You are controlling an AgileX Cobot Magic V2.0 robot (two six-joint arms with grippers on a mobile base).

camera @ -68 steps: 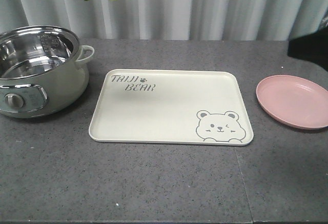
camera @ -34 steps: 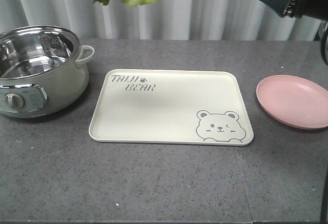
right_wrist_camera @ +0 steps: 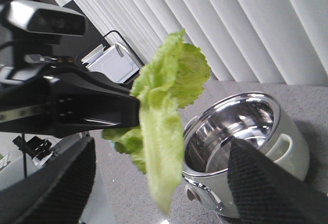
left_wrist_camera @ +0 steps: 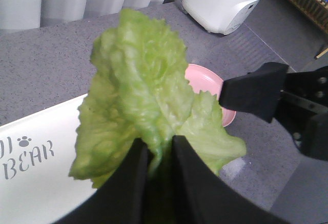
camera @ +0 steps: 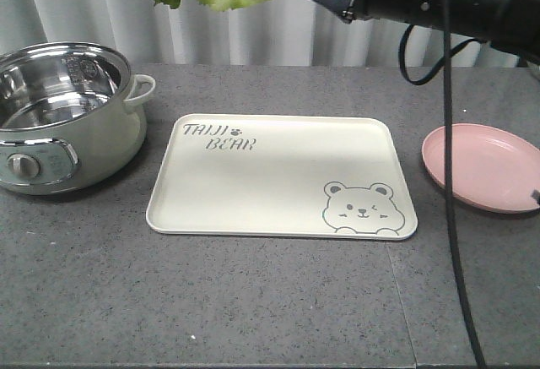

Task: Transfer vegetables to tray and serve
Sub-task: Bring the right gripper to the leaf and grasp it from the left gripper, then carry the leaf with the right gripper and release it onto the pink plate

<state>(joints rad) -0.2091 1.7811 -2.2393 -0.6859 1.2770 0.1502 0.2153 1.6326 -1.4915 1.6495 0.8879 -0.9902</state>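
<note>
The left gripper is pinching the lettuce by its stalk end. Its two dark fingers are pressing in on the pale midrib and the frilly part is fanning out beyond them. From where I'm standing, the leaf is hanging high in the air, well clear of the tabletop, above the back edge somewhere between the pot and the tray. The tray is lying bare, and so is the pink plate off to the right.

The right gripper is facing the leaf with its fingers spread wide and nothing between them. Its arm is spanning the top of the front view from the right, near the leaf but apart from it.

I'd say the transfer is in hand and not yet finished, since the leaf is being held aloft and not set down. The open right gripper looks to me like a handover in the making, though I can't be sure. Either way, the leaf needs bringing down over the middle of the tray and releasing low, so that so light a thing is not drifting off onto the tabletop. The serving of the tray comes after that.
</note>
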